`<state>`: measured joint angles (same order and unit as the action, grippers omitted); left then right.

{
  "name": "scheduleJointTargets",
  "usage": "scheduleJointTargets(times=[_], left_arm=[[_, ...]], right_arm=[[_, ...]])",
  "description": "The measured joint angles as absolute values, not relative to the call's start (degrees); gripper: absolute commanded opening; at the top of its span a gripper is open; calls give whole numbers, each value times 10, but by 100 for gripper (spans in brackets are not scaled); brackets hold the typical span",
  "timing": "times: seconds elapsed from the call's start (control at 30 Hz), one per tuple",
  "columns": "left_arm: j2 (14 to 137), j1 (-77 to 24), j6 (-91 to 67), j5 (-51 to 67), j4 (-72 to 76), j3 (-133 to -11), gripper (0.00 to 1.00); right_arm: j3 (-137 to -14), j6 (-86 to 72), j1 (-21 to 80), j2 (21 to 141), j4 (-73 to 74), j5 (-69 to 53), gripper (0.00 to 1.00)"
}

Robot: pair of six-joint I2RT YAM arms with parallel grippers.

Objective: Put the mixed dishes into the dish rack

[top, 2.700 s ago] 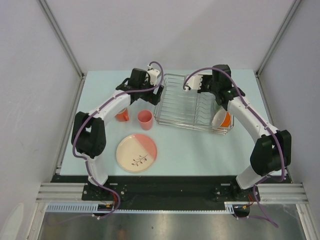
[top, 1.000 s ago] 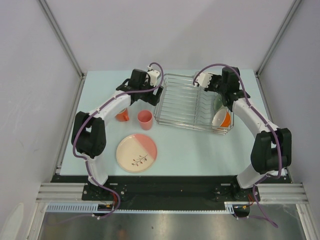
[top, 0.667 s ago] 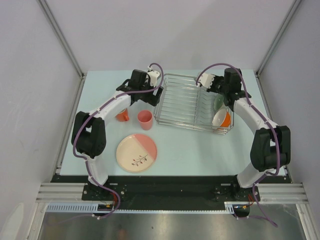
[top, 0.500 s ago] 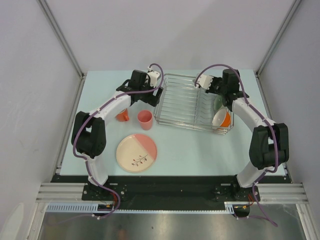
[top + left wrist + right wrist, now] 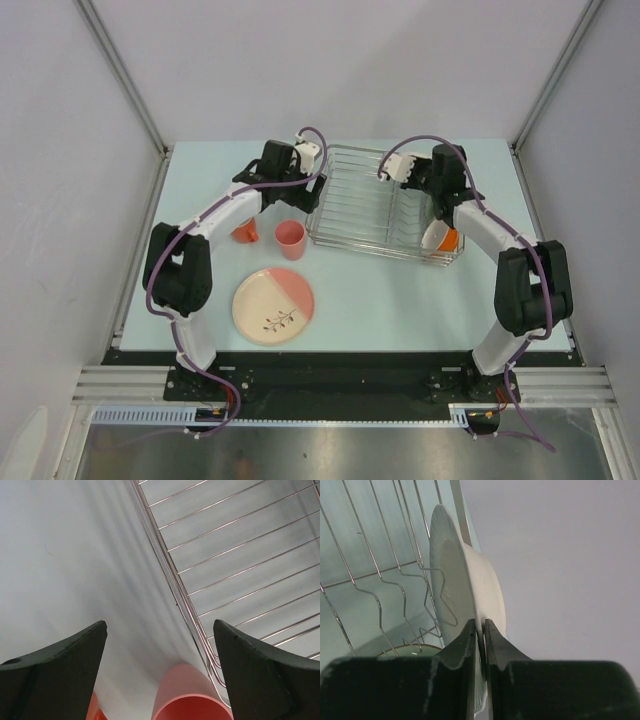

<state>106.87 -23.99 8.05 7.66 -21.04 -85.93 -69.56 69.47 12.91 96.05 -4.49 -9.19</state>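
While gripping the white plate [image 5: 470, 590], right fingers [image 5: 460, 656] moved down.

The two dark jaws stand wide apart at the bottom corners, with nothing between them. Below them lies a pale surface [image 5: 75, 555]. The silver wire dish rack [image 5: 176, 602] fills the upper right, and its rim runs diagonally down. A small pink cup [image 5: 187, 700] shows at the bottom edge, just beside this rim. A small piece of an orange mug [image 5: 97, 707] shows beside the left jaw.
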Motion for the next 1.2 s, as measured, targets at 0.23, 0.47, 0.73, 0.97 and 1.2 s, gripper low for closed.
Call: scheduleJointTargets(times=[0.23, 0.47, 0.73, 0.97, 1.2], left_arm=[[1069, -240, 81, 76, -207, -854, 93], [1069, -240, 81, 73, -207, -852, 93], [1069, -240, 81, 70, -207, -852, 93], [1068, -240, 81, 70, -207, -852, 93], [1068, -240, 81, 66, -207, -850, 93]], right_arm=[[-657, 682, 153, 967, -114, -66, 17], [-641, 664, 155, 967, -138, -64, 45], [-640, 644, 156, 967, -146, -65, 47], [-640, 630, 156, 967, -166, -53, 48], [-652, 609, 156, 982, -199, -31, 48]])
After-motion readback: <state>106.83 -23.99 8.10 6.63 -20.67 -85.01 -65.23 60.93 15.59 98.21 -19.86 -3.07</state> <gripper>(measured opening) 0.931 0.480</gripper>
